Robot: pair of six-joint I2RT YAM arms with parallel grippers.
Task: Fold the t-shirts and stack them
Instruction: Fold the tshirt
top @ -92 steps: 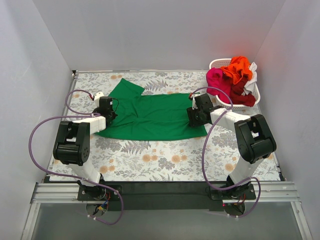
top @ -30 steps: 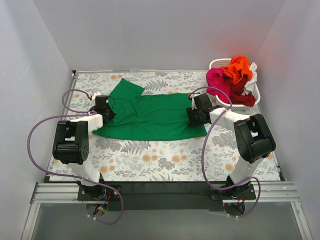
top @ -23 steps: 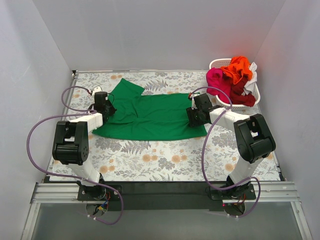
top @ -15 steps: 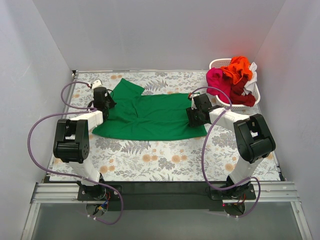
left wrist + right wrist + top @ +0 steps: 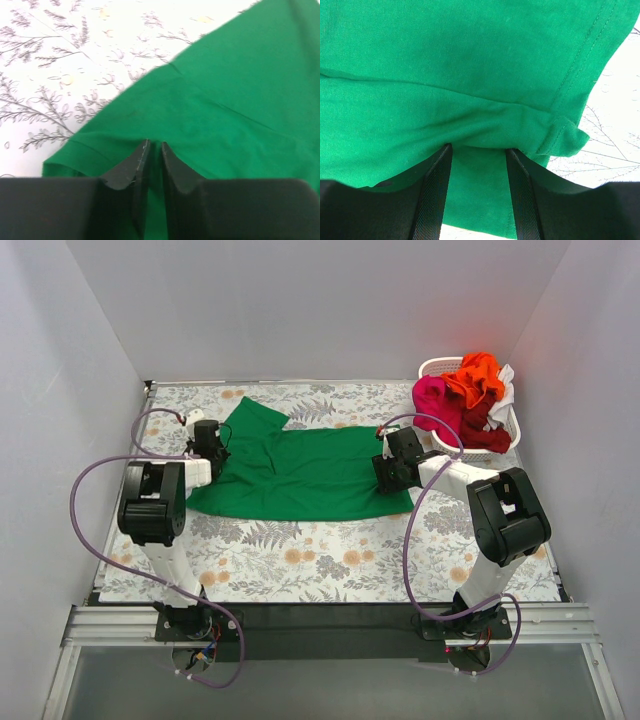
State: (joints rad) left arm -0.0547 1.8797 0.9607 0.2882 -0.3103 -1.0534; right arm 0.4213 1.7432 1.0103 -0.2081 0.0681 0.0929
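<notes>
Object: green t-shirt (image 5: 300,470) spread flat on table (image 5: 300,560) | left gripper (image 5: 152,150) nearly closed, opening over shirt's left end | right gripper (image 5: 477,150) jaws apart, pressing hem | Risk: an uneven pull may wrinkle cloth, spoiling fold 1.

- The spread t-shirt (image 5: 300,465) lies across the middle of the bench (image 5: 330,560).
- The left tool (image 5: 212,445) sits at its left edge, the right tool (image 5: 385,472) at its right edge.
- The basket (image 5: 432,367), in the far right corner, holds the heaped t-shirts (image 5: 465,400).
</notes>
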